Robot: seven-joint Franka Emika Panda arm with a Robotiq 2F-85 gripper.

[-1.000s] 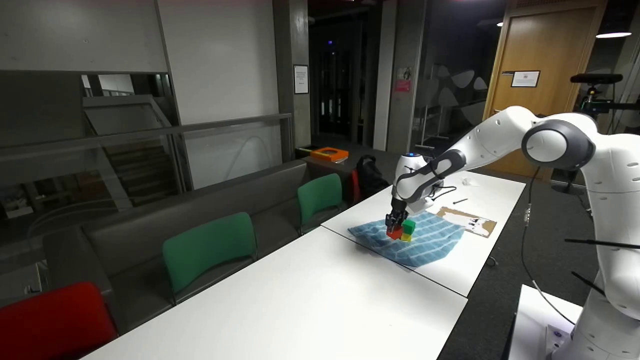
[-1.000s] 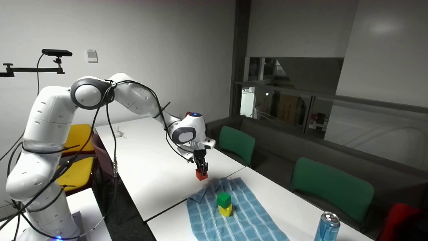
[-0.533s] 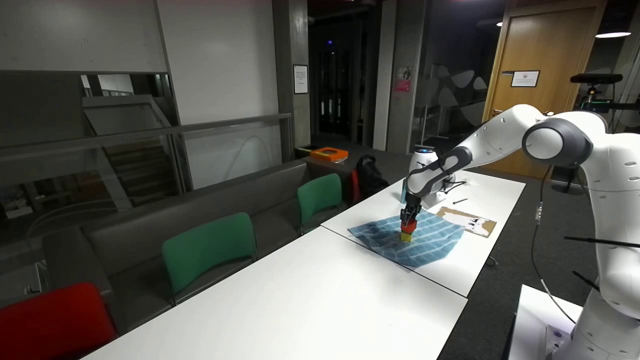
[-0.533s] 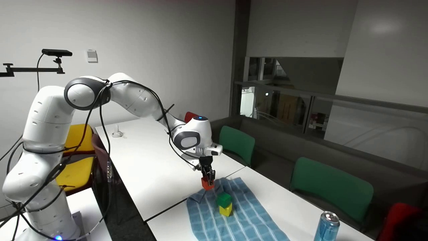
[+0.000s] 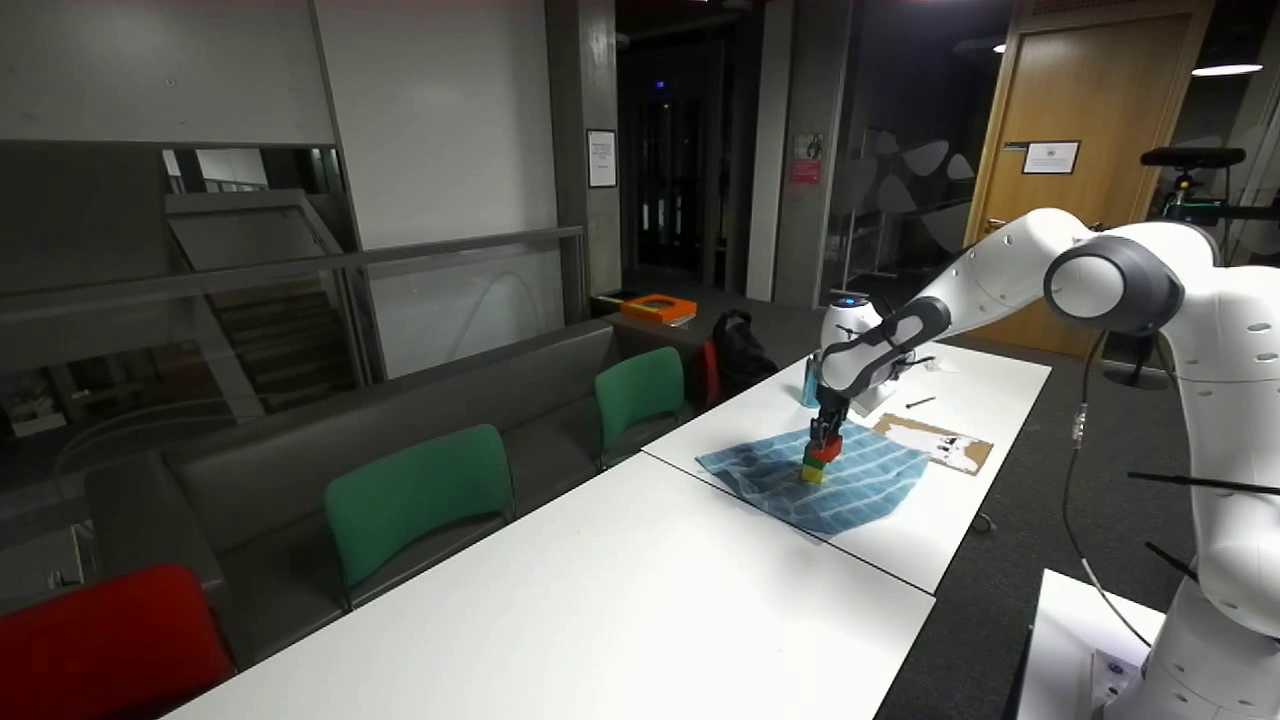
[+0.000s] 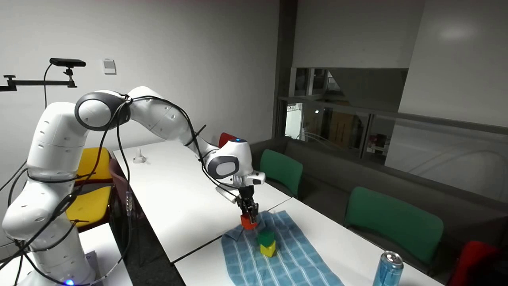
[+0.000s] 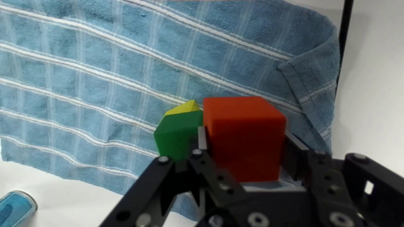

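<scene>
That claw (image 7: 247, 142) is pinching a red block (image 7: 244, 132) between its fingers (image 7: 202, 138), while near one of them a green block (image 7: 175, 132) is partly hiding a yellow block (image 7: 186, 107), and a striped blue cloth (image 7: 129, 63) is lying underneath.

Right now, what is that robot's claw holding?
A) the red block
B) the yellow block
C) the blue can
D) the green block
A: the wrist view shows the red block between the two sides of the gripper, while the green block sits on the yellow block in an exterior view.
</scene>
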